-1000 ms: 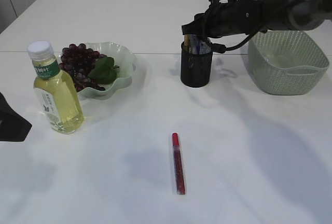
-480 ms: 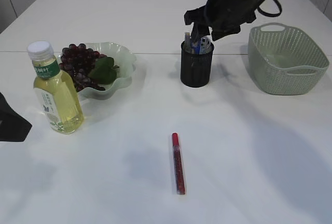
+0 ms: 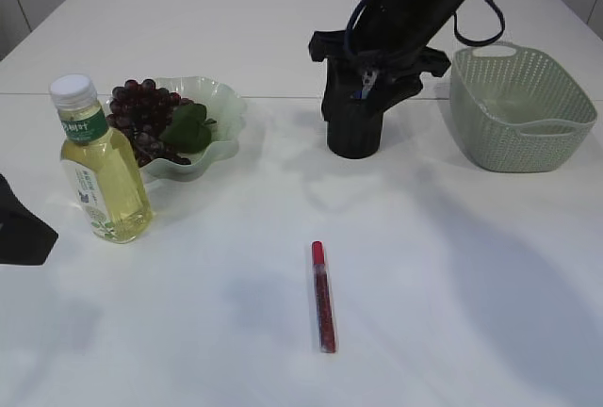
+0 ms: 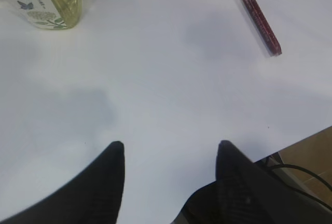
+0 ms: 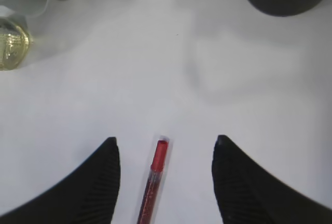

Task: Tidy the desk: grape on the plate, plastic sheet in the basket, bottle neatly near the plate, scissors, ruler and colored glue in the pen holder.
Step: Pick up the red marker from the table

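The grapes [image 3: 143, 117] are seen on the plate [image 3: 224, 105] and the bottle [image 3: 99, 164] beside it, while the red glue [image 3: 323, 296] is left near the table's front edge and both grippers [image 5: 165, 154] [image 4: 168, 154] are held wide, empty.

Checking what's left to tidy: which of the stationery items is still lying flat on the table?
The red glitter glue pen, lying alone on the open tabletop; the others stand inside the black pen holder.

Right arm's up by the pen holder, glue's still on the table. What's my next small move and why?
Probably move the right gripper toward the table's front, then lower it onto the colored glue. Its wrist view shows the fingers open with the red cap lying between them. The glue is the one item lying loose on the table, outside the pen holder.
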